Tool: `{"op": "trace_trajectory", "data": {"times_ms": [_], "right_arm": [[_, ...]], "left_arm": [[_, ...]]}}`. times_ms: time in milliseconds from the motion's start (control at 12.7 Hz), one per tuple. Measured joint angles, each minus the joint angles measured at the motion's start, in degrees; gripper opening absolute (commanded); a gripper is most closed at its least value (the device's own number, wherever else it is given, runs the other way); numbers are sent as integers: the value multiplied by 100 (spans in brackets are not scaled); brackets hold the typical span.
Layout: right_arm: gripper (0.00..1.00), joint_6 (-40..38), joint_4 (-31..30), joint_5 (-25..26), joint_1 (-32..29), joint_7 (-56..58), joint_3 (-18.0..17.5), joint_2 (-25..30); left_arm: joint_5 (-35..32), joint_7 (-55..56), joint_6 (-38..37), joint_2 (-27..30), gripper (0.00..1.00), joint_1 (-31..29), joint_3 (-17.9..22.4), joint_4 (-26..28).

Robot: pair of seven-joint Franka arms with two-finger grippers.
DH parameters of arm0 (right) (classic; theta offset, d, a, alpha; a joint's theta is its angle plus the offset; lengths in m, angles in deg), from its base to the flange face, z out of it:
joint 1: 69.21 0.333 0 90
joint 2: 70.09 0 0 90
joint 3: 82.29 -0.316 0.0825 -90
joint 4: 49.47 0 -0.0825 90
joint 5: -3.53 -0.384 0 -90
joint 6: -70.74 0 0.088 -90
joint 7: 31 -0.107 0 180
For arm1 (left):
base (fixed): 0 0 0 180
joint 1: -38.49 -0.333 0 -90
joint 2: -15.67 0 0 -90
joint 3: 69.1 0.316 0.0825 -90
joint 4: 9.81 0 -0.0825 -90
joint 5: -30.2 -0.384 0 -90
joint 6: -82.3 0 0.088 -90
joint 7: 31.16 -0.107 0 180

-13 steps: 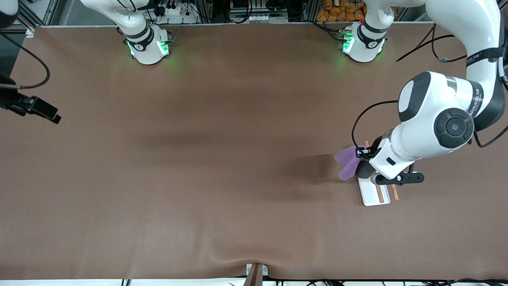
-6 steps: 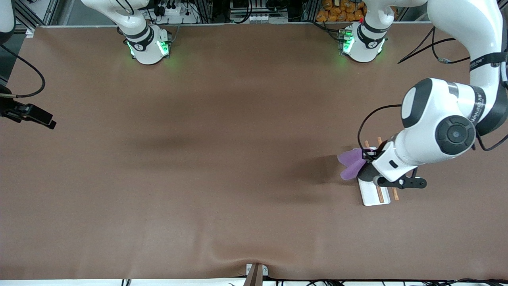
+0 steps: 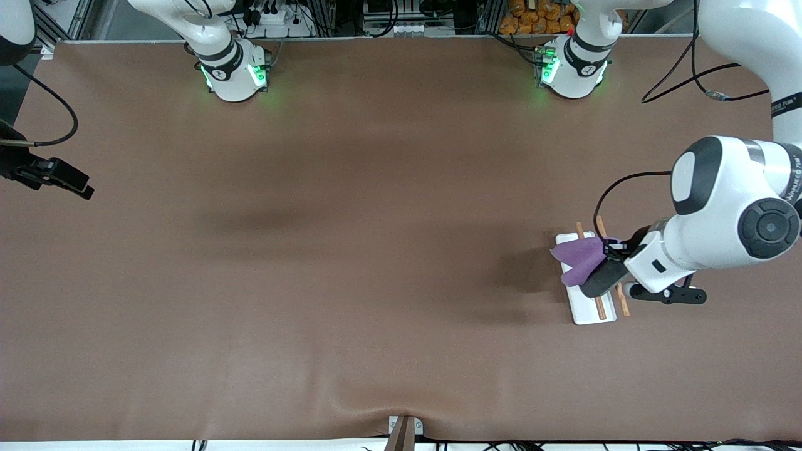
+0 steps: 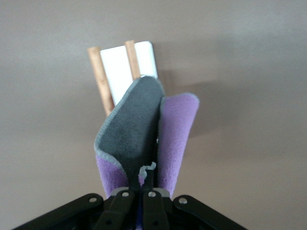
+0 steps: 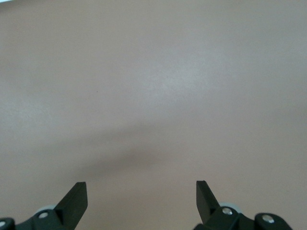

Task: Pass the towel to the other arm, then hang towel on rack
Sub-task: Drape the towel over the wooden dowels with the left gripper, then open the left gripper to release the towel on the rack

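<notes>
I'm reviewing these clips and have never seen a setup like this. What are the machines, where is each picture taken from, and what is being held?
Two white robot arms stand at a brown table. One picture looks down from across the table; the other two come from cameras on each arm's wrist. The left gripper is shut on a small soft purple towel with a dark grey back, over a small white tray-like rack with two thin wooden rods at the left arm's end of the table. The right gripper waits over bare table at the right arm's end, its fingers open and holding nothing.
</notes>
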Motion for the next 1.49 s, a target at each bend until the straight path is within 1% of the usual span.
{"op": "trace_trajectory", "data": {"times_ms": [315, 629, 865, 944, 1022, 1101, 1494], "right_arm": [[100, -86, 116, 8, 0, 16, -7, 0], [100, -288, 179, 34, 1, 53, -25, -1], [100, -367, 331, 33, 7, 457, -52, 1], [100, -378, 344, 23, 6, 492, -50, 0], [100, -379, 344, 0, 5, 502, -49, -4], [100, -380, 344, -41, 5, 504, -44, -8], [100, -380, 344, -137, 4, 517, -39, -9]], "left_arm": [[-1, -219, 0, -48, 0, -450, 2, 113], [-1, -223, -1, -69, 0, -709, -1, 212], [7, -225, 0, -218, 0, -999, -4, 251], [14, -225, 2, -282, 5, -1058, -7, 251], [15, -225, 4, -345, 56, -1086, -9, 251], [16, -225, 6, -396, 100, -1096, -9, 251], [17, -225, 9, -439, 100, -1100, -24, 207]]}}
